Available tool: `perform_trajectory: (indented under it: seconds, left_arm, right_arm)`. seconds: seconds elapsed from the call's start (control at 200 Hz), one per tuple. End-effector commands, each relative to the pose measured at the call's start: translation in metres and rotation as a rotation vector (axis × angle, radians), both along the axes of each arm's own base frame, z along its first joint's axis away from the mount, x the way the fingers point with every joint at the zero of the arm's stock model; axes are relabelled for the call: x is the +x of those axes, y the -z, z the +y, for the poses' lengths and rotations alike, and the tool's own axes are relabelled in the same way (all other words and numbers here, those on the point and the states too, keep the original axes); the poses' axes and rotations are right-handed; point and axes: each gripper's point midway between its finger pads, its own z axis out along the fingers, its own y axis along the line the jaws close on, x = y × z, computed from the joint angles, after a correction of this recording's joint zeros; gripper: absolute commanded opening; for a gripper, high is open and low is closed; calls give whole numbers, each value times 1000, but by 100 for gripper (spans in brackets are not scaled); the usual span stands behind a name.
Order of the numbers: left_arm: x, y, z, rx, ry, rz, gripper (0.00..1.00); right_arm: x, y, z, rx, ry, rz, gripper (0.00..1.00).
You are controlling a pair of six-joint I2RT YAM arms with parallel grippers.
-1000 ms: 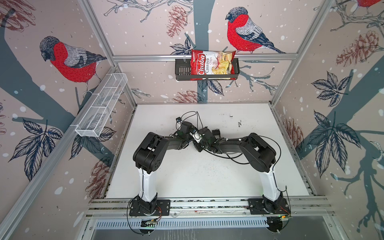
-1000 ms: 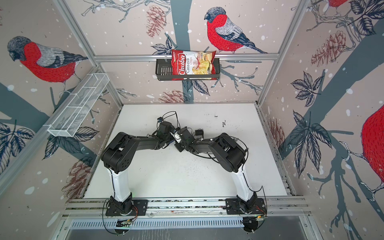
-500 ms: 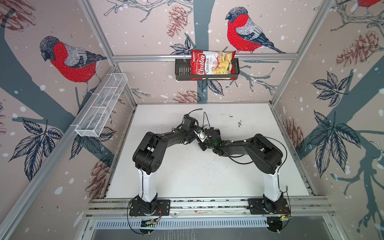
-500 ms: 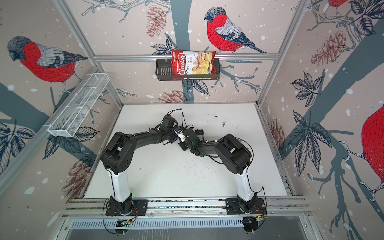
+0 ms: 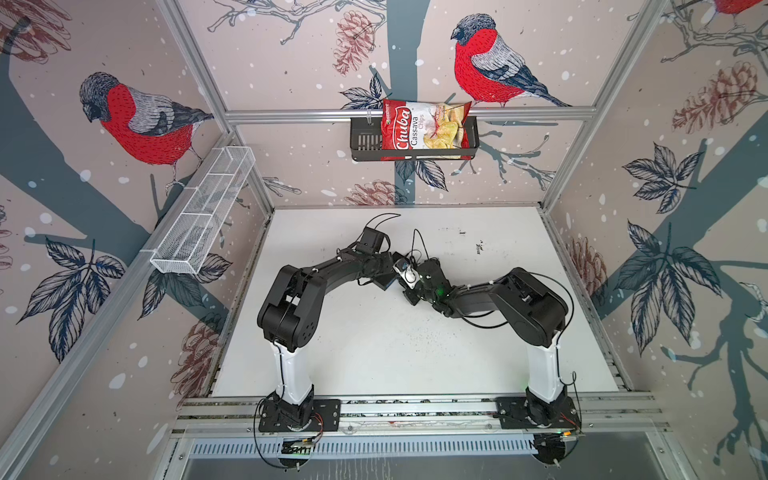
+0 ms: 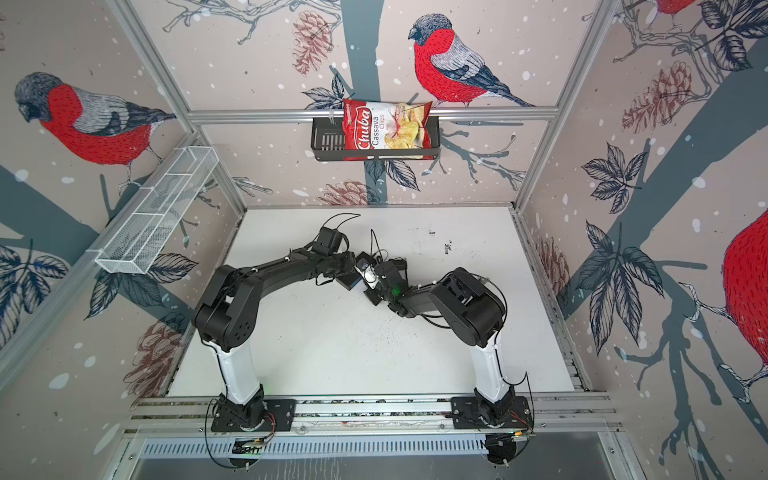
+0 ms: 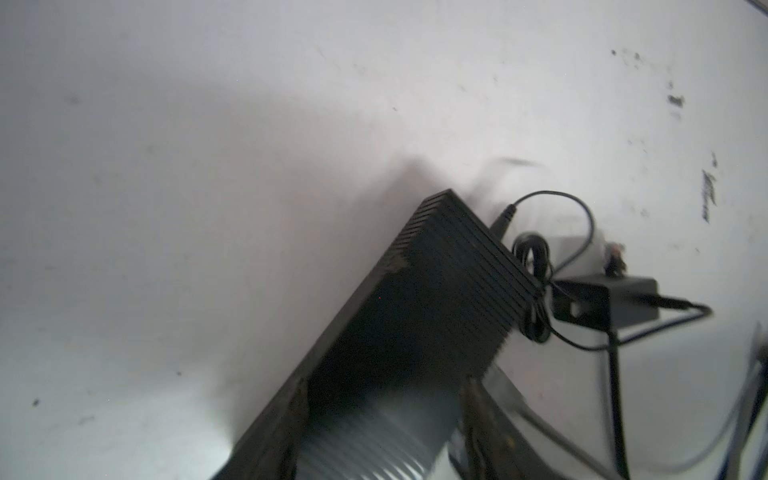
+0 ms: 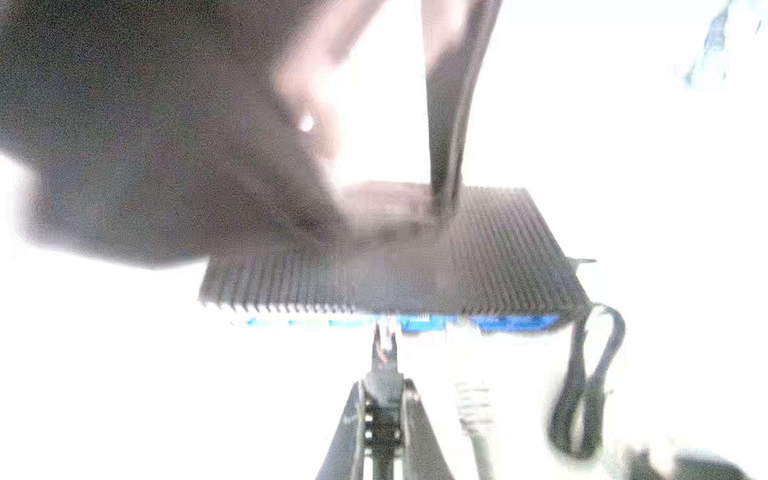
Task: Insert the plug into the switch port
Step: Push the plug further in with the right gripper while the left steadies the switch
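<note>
The switch (image 7: 436,282) is a flat black ribbed box lying on the white table, dim in both top views (image 5: 384,284) (image 6: 349,283). My left gripper (image 7: 386,382) hovers over its ribbed top with the fingers spread apart; one finger (image 8: 449,166) stands on that top. The right gripper (image 8: 384,388) is shut on the plug (image 8: 384,345). The plug's tip is at the switch's blue port face (image 8: 424,323); glare hides whether it is inside a port. Both grippers meet mid-table (image 5: 405,272).
The switch's thin cord (image 7: 536,257) runs to a small black adapter block (image 7: 602,299) beside it. A pale second cable plug (image 8: 473,403) lies next to my right fingers. On the back wall hangs a basket (image 5: 365,141) with a chip bag (image 5: 424,129). A wire shelf (image 5: 203,212) is mounted on the left wall.
The left gripper's jaws have gone from shut to spread over the switch. The left arm shifted slightly toward the back, the right arm slightly to the right. The right gripper stays shut on the plug.
</note>
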Motion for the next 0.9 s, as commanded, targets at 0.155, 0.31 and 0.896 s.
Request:
perform_trajectory:
  seconds: [0.155, 0.31, 0.896]
  left_arm:
    - [11, -10, -1, 25, 49, -10, 65]
    - [18, 16, -1, 52, 52, 28, 64]
    - [35, 14, 15, 94, -20, -23, 58]
  right_arm:
    - [-20, 28, -26, -84, -4, 68, 0]
    - [-23, 28, -29, -88, -20, 67, 0]
    - [-28, 31, -31, -95, -70, 78, 0]
